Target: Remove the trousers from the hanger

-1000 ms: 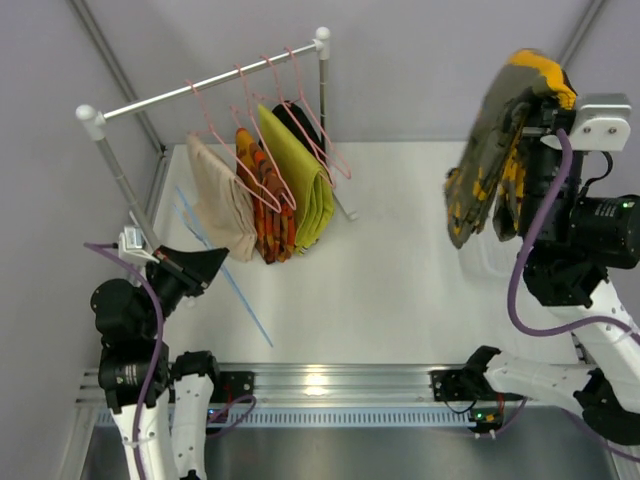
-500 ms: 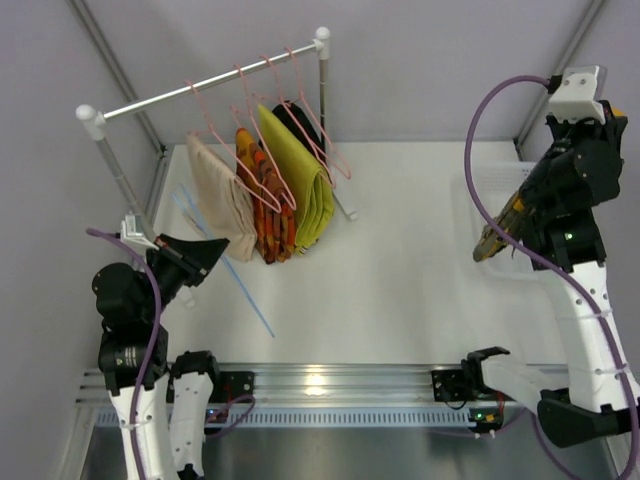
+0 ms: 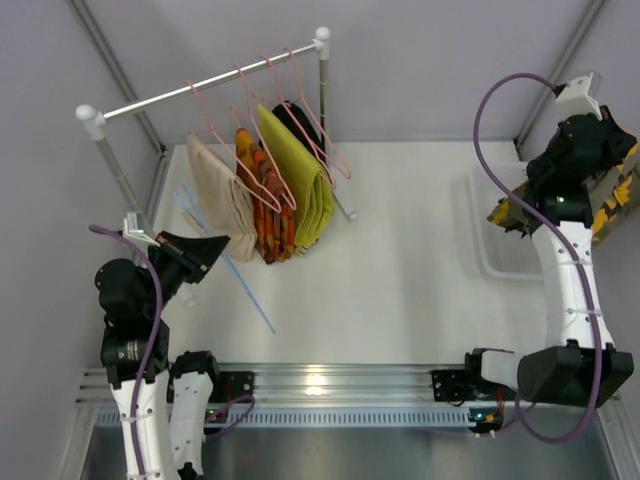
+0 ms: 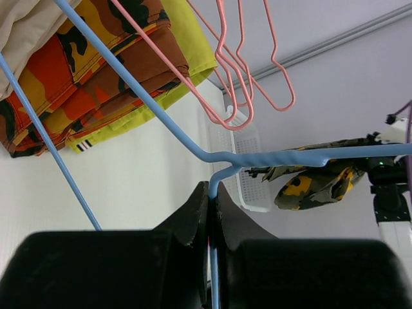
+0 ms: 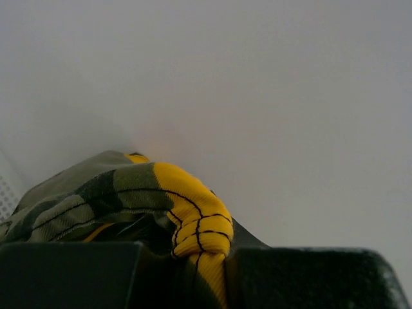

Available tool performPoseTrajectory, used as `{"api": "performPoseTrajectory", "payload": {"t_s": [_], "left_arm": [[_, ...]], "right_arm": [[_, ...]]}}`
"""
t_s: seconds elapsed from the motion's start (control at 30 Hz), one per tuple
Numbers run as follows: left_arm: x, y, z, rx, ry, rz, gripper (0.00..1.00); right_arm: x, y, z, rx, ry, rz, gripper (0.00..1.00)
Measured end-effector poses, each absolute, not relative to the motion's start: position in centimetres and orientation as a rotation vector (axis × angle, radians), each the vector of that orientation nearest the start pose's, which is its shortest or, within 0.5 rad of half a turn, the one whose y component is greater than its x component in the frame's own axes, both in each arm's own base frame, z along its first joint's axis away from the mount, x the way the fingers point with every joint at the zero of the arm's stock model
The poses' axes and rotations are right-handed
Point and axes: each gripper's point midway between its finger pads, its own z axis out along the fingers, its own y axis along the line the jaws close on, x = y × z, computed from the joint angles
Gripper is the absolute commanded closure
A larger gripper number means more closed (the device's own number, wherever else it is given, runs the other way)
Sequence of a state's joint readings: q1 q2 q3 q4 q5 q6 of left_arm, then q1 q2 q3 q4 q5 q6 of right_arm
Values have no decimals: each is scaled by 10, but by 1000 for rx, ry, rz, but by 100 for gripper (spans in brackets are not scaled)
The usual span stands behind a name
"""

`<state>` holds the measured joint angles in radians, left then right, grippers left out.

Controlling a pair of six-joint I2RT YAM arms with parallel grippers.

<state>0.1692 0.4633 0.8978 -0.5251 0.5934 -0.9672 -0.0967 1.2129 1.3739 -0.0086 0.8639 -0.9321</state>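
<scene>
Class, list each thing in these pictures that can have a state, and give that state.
Thin light-blue wire hanger: bare, clamped by the left gripper.
Folded camouflage-patterned trousers: off the hanger, held by the right gripper.
Left gripper: shut on the hanger.
Right gripper: shut on the trousers.
Pink wire hangers: on the rail, all loaded.

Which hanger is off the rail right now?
The light-blue hanger, pinched in the shut left gripper; the pink hangers hang on the rail.
</scene>
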Motion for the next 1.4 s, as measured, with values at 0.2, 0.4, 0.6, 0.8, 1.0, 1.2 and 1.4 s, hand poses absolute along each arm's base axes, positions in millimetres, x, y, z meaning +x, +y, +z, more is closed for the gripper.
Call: {"api": "performPoseTrajectory", "payload": {"t_s": [0.2,0.4,0.6,0.8,1.0,1.2,1.4], "left_arm": [[200,-94,345,-526,1698,-1086,100],[200,-94,344,-527,1699,-1085,100],[200,-94,344,-526,1699,-1084,100],[201,-93,345,-527,1696,-1076,100],[199,-94,349,-513,1688,-1074,100],[190,-100,366,-432,1667,-1085,100],[187,-102,377,-382,1641,-1090,100]], "right_arm": [[357,-202,371,-16,1848,-1478,100],[402,-204,298,-160,1993,-1442,100],[444,-201,281,-192,1993,-1355,57],[467,-190,271,-215,2028,-1246,2],[463,-167,249,-299,2139,-1091,1],[441,-139,276,-315,2160,-878,0],[402,-100,384,-299,1946,-647,0]]}}
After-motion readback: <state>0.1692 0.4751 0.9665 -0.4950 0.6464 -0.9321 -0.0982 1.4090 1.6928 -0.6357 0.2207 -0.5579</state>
